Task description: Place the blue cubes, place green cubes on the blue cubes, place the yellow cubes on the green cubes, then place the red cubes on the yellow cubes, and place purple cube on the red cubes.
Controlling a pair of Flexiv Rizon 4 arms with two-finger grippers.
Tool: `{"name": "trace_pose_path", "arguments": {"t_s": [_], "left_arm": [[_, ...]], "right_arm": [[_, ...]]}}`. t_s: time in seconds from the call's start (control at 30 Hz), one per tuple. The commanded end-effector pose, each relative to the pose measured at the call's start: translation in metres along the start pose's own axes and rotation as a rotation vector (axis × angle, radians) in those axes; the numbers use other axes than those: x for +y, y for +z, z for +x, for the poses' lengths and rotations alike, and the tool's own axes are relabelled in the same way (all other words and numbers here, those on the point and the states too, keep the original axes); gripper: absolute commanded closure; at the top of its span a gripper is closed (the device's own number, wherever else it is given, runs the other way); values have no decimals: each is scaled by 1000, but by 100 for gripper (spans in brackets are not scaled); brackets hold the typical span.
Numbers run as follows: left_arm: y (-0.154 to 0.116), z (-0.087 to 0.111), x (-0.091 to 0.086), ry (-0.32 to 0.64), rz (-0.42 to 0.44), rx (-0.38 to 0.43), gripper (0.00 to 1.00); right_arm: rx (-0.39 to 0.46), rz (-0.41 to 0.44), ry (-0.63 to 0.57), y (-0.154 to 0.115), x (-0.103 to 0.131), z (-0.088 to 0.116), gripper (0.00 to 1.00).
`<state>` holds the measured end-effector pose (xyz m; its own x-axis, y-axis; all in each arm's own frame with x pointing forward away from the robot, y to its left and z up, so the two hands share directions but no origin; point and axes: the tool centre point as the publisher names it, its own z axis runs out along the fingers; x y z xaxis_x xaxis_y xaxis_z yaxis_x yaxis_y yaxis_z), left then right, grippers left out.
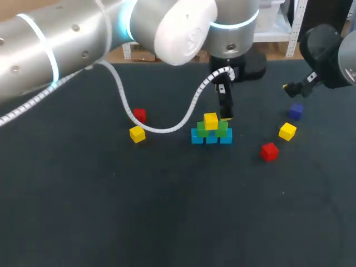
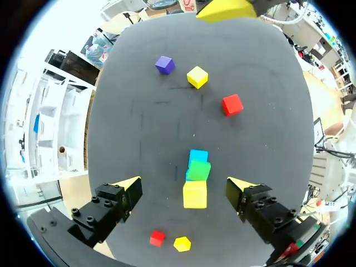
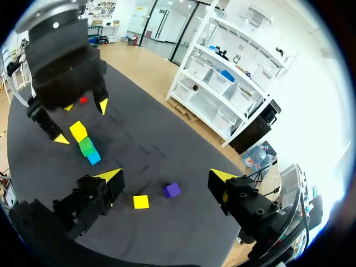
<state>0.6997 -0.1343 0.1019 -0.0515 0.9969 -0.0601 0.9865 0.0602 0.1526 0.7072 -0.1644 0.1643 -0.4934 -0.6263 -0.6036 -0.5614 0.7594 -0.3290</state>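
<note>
**user1:** so what's actually sitting on that dark matte table (image 1: 167,211)?

**user2:** around the middle there's a short row of bright blue cubes (image 1: 211,138), side by side with small gaps between them. Over on the left there's a loose yellow cube (image 1: 137,134) with a small red cube (image 1: 139,115) just beyond it. On the right side you've got a purple cube (image 1: 296,111), a second yellow cube (image 1: 287,131) and a second red cube (image 1: 270,151), all near each other but apart.

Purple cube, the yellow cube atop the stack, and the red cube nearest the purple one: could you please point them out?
purple cube (image 1: 295,111), head view, middle of the cube.
yellow cube atop the stack (image 1: 211,120), head view, its front face.
red cube (image 1: 269,151), head view, its middle.
</note>
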Motion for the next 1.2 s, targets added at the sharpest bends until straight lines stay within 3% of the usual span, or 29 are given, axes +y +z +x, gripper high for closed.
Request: {"name": "trace_pose_path", "arguments": {"t_s": [0.03, 0.23, 1.03, 1.07, 1.1, 1.13, 1.2], "left_arm": [[1, 14, -7, -3, -16, -23, 0], [19, 23, -2, 2, -26, 38, 0], [35, 21, 0, 22, -26, 72, 1], [35, 21, 0, 23, -25, 72, 9], [35, 21, 0, 24, -21, 71, 31], [34, 22, -1, 24, -18, 70, 45], [34, 22, -2, 25, -16, 70, 55]], "right_arm": [[-10, 8, 2, 0, 1, 2, 0], [-10, 8, 2, 0, 1, 2, 0], [-10, 8, 2, 0, 1, 2, 0], [-10, 8, 2, 0, 1, 2, 0], [-10, 8, 2, 0, 1, 2, 0], [-10, 8, 2, 0, 1, 2, 0], [-10, 8, 2, 0, 1, 2, 0]]}}
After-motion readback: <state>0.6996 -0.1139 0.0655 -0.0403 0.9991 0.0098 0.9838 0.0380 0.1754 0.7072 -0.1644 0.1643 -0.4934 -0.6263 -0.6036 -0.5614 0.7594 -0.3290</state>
